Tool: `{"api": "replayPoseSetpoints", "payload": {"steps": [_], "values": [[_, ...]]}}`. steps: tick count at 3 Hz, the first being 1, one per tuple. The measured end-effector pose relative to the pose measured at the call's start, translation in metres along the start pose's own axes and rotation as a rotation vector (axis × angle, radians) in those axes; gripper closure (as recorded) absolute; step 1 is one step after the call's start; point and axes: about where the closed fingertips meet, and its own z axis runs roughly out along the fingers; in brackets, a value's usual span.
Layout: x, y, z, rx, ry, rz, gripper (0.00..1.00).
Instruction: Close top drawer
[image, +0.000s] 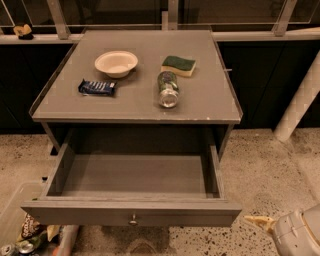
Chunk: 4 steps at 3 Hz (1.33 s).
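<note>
The top drawer (132, 175) is pulled fully out of the grey cabinet; its box interior is bare. Its flat front panel (130, 215) faces me with a small round metal knob (133, 219) at the centre. My gripper (257, 222) is at the lower right, just right of the front panel's right end and apart from it. One pale fingertip (256, 221) points left toward the panel; the rest of the arm (300, 235) runs off the frame edge.
On the cabinet top (210, 100) lie a white bowl (116, 63), a blue snack packet (97, 87), a can on its side (167, 88) and a green-yellow sponge (178, 65). A clear bin with wrappers (25, 235) sits at lower left. A white post (300, 105) stands at right.
</note>
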Motion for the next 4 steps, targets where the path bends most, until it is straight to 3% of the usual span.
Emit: {"api": "replayPoseSetpoints", "payload": {"steps": [3, 4], "values": [[0.026, -0.083, 0.024, -0.127, 0.019, 0.036, 0.0], [0.026, -0.102, 0.021, -0.098, 0.031, 0.043, 0.0]]}}
